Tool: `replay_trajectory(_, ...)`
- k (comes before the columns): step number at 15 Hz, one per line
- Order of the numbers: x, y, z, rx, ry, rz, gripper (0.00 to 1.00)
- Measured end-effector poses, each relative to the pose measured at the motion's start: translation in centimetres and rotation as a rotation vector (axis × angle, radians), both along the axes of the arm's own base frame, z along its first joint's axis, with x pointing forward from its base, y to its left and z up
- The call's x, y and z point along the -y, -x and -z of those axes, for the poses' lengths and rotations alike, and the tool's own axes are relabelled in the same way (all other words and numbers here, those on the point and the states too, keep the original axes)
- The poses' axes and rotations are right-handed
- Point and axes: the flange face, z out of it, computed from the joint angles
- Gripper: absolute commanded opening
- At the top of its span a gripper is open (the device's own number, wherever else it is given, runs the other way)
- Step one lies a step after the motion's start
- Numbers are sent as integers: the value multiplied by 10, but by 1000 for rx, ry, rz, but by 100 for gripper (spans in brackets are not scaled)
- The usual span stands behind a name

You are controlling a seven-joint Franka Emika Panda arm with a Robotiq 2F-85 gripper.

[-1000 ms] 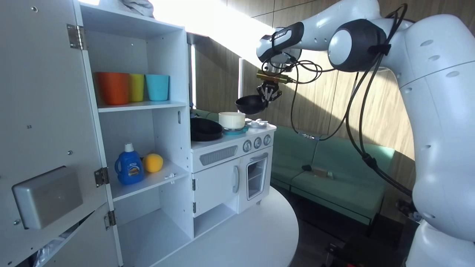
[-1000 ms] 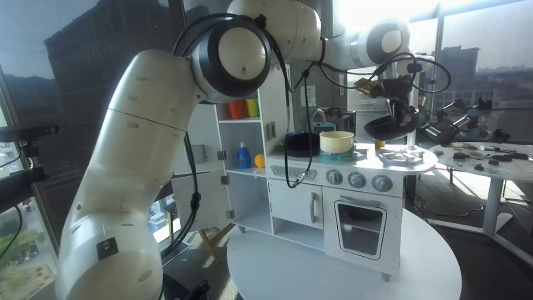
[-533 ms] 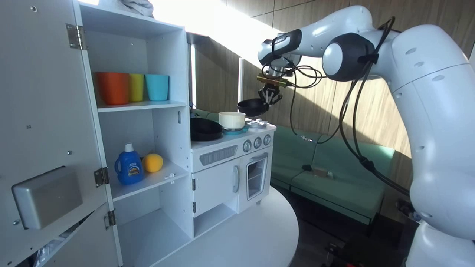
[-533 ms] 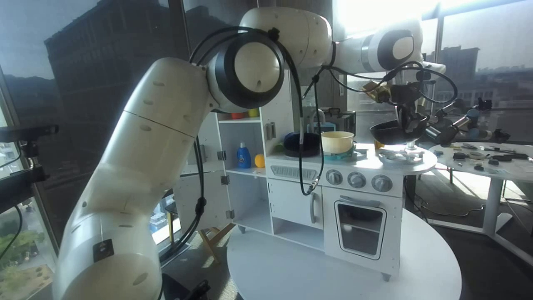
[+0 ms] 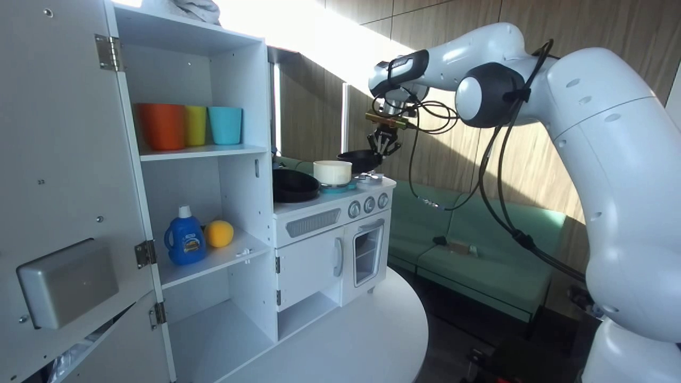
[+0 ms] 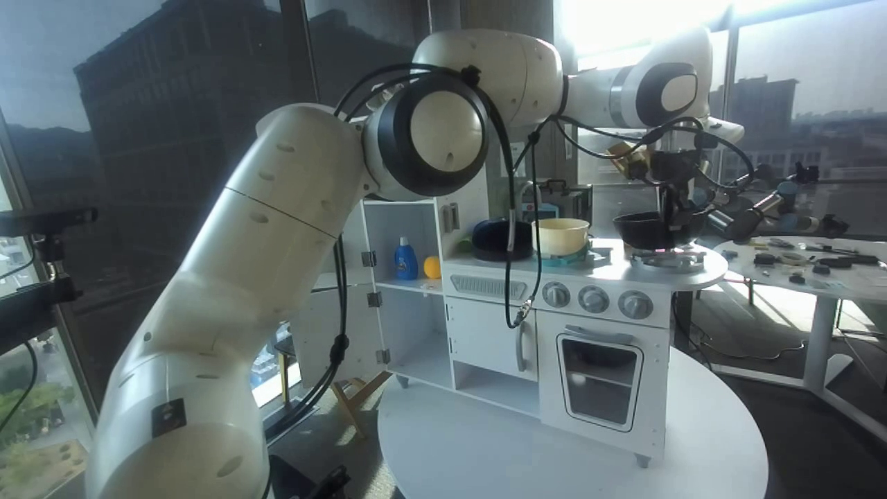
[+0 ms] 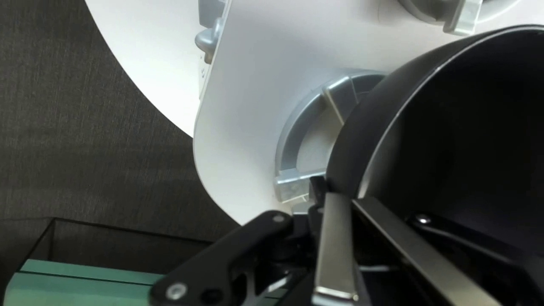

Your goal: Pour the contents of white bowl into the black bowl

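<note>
The white bowl point(image 5: 332, 173), cream-white and round, stands upright on the stove top, and also shows in an exterior view point(image 6: 560, 237). Its inside is hidden. My gripper point(image 5: 382, 151) is shut on the rim of a black bowl point(image 5: 357, 159), right of the white bowl. In the wrist view my gripper point(image 7: 351, 197) has one finger inside and one outside the rim. The held black bowl point(image 7: 467, 148) looks dark inside with no contents visible. It is nearly level, low over the right burner; I cannot tell if it touches. Another black bowl point(image 5: 295, 186) stands left of the white bowl.
A teal stand point(image 5: 330, 190) is under the white bowl. A grey burner ring point(image 7: 297, 136) lies under the held bowl, near the rounded stove edge. Orange point(image 5: 161, 126), yellow and blue cups, a blue bottle point(image 5: 186, 242) and a yellow ball point(image 5: 218, 233) are on the shelves.
My gripper has moved down with the black bowl, from well above the stove to just over the right burner. The bowl has gone from tilted to nearly level. The white bowl has not moved.
</note>
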Motion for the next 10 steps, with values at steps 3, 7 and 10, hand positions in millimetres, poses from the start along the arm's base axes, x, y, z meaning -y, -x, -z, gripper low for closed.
replay_trajectory(3, -1, -1, -4, 4, -7, 5, 65)
replay_trajectory(7, -6, -2, -11, 10, -14, -3, 94)
replay_trajectory(10, -15, -4, -18, 14, -11, -31, 100)
